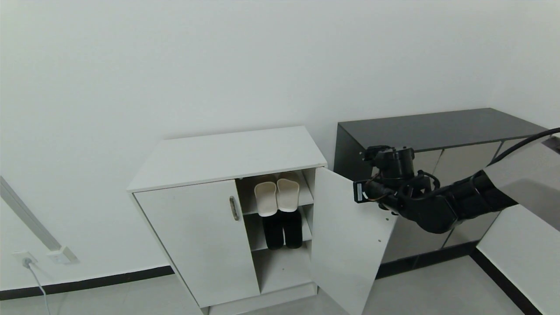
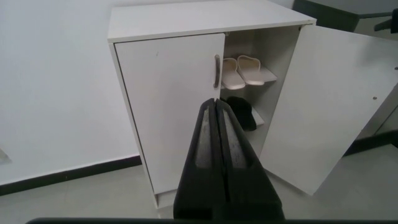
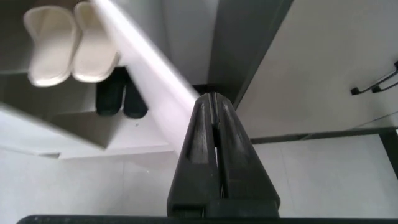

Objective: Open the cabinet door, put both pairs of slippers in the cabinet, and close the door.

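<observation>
Head view looks down on a white cabinet (image 1: 227,155) standing against the wall, its left door (image 1: 197,236) shut and its right door (image 1: 348,238) swung wide open toward the robot. A slim metal handle (image 1: 234,208) sits upright on the left door's inner edge. Inside the open half, a pair of white slippers (image 1: 277,197) lies side by side on the upper shelf (image 1: 306,199), their ends overhanging its front edge. Directly under them a pair of black slippers (image 1: 283,229) rests on the middle shelf (image 1: 306,234), also side by side and overhanging the front edge. The right arm (image 1: 437,205) reaches in from the right, its wrist just beside the top outer corner of the open right door. In the right wrist view the right gripper (image 3: 214,99) has its fingers pressed together with nothing between them, the tip just beside the door's thin edge; whether it touches the edge I cannot tell. In the left wrist view the left gripper (image 2: 215,106) is likewise closed on nothing, held well apart from the cabinet and pointing toward the shut left door below the handle. A dark sideboard (image 1: 437,127) stands just to the right of the cabinet, behind the open door.
</observation>
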Controlling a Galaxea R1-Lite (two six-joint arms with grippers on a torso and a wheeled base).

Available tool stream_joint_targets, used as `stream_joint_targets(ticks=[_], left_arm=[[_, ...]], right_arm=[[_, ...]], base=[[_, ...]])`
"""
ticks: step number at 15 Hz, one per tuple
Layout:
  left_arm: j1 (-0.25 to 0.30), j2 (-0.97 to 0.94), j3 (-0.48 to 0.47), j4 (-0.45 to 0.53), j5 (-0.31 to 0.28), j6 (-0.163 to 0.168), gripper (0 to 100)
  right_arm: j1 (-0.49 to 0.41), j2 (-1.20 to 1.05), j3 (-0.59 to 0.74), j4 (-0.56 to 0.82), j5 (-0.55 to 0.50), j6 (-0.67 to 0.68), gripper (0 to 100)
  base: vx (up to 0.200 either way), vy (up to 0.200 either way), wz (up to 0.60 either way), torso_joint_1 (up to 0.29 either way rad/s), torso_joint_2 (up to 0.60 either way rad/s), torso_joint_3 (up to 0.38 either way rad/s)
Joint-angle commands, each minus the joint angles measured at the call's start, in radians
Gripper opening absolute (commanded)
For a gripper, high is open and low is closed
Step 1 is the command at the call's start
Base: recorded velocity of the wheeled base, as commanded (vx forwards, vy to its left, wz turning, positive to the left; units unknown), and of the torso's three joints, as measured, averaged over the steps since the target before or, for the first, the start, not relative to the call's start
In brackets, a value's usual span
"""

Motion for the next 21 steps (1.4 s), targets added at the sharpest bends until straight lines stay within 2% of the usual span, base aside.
stream_joint_targets(ticks=[1, 4, 8, 12, 17, 21], left_arm=[[0.000, 0.000, 0.000, 0.000, 0.000, 0.000, 0], [0.000, 0.000, 0.000, -0.002, 0.000, 0.000, 0], [0.000, 0.002, 0.000, -0.002, 0.000, 0.000, 0], [0.000, 0.000, 0.000, 0.000, 0.000, 0.000, 0], [0.000, 0.000, 0.000, 0.000, 0.000, 0.000, 0], [0.000, 0.000, 0.000, -0.002, 0.000, -0.002, 0]], right_arm=[[0.047, -0.055, 0.037, -0.001, 0.000, 0.000, 0], [0.078, -0.076, 0.052, -0.001, -0.003, -0.002, 0], [-0.036, -0.026, -0.028, 0.034, -0.003, -0.008, 0], [-0.091, 0.036, -0.057, 0.042, 0.000, -0.006, 0], [-0.106, 0.082, -0.060, 0.038, 0.000, -0.006, 0], [-0.085, 0.069, -0.039, 0.039, 0.000, -0.006, 0]], base=[[0.000, 0.000, 0.00, 0.000, 0.00, 0.000], [0.000, 0.000, 0.00, 0.000, 0.00, 0.000], [0.000, 0.000, 0.00, 0.000, 0.00, 0.000], [0.000, 0.000, 0.00, 0.000, 0.00, 0.000], [0.000, 0.000, 0.00, 0.000, 0.00, 0.000], [0.000, 0.000, 0.00, 0.000, 0.00, 0.000]])
